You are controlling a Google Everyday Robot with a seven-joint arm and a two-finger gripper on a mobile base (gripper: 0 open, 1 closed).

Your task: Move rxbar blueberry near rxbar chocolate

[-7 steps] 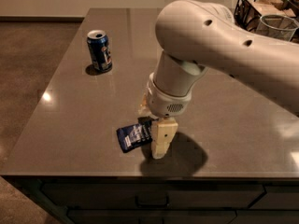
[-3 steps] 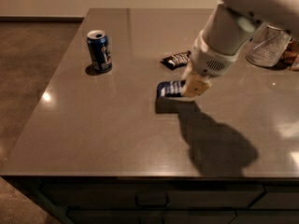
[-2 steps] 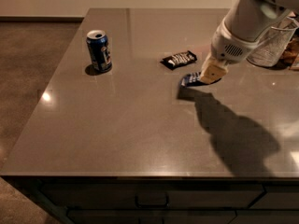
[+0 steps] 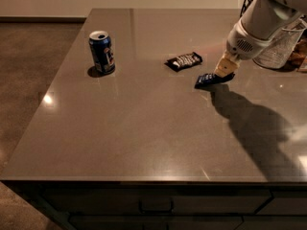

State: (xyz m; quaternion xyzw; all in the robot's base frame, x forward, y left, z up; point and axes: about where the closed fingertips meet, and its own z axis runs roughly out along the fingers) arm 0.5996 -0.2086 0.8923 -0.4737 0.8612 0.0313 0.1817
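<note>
The rxbar blueberry (image 4: 207, 79), a dark blue wrapped bar, is at the right middle of the table, low over or on the surface. My gripper (image 4: 223, 71) is shut on its right end, with the white arm reaching in from the upper right. The rxbar chocolate (image 4: 183, 60), a black wrapped bar with white lettering, lies flat just up and left of the blue bar, a short gap away.
A blue soda can (image 4: 101, 51) stands upright at the left of the grey table (image 4: 144, 128). A wire basket (image 4: 283, 44) with items sits at the back right behind the arm. The arm's shadow falls on the table's right side.
My gripper has carried the blue bar from the front middle of the table back and to the right, to just beside the black bar.
</note>
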